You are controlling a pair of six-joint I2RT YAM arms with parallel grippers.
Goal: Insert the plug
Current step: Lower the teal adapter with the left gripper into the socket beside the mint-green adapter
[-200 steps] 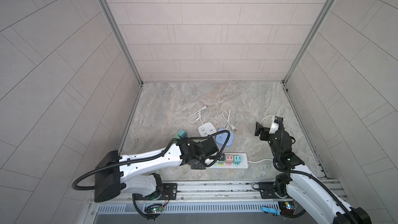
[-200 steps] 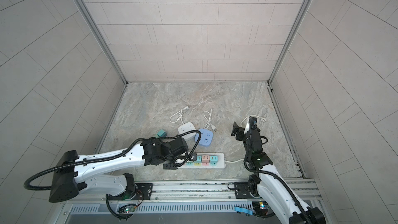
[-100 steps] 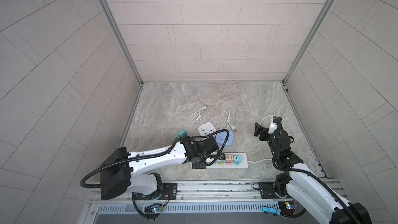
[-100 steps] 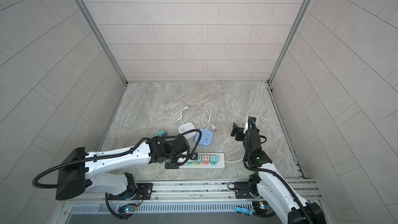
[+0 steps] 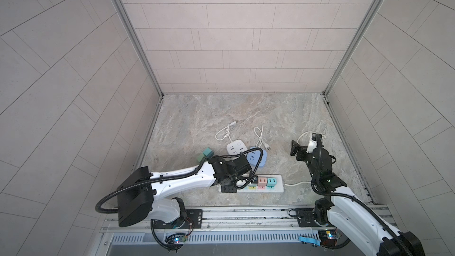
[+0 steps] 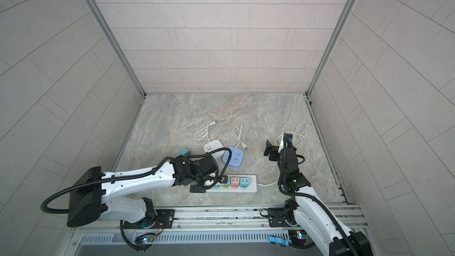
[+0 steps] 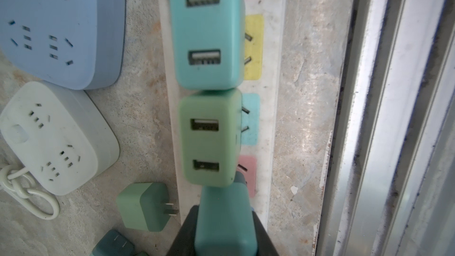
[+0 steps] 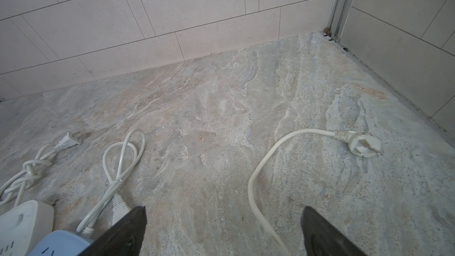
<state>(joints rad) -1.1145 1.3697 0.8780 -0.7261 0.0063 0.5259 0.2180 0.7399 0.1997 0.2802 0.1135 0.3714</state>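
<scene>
Dark teal square charger plug (image 7: 225, 220) is clamped in the left gripper's (image 7: 224, 240) jaws, over the pink end socket (image 7: 250, 178) of the white plastic power strip (image 7: 273, 119) by the table's (image 7: 307, 94) front edge. This looks like the insertion step. Next it needs the prongs lined up and a straight push. It's tight: the pale green USB adapter (image 7: 209, 139) is just beside it and the metal rail (image 7: 394, 94) is close. The right gripper (image 8: 222, 225), jaws apart and empty, hovers near the right edge, where there is open room.

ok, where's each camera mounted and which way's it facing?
Top views: high above the front, looking down; left arm, right arm, power strip show.
Left wrist: over the strip, looking down; left gripper shut on a teal charger.
Right wrist: raised, facing the back wall; open right gripper.
Both wrist views share the blue socket block.
</scene>
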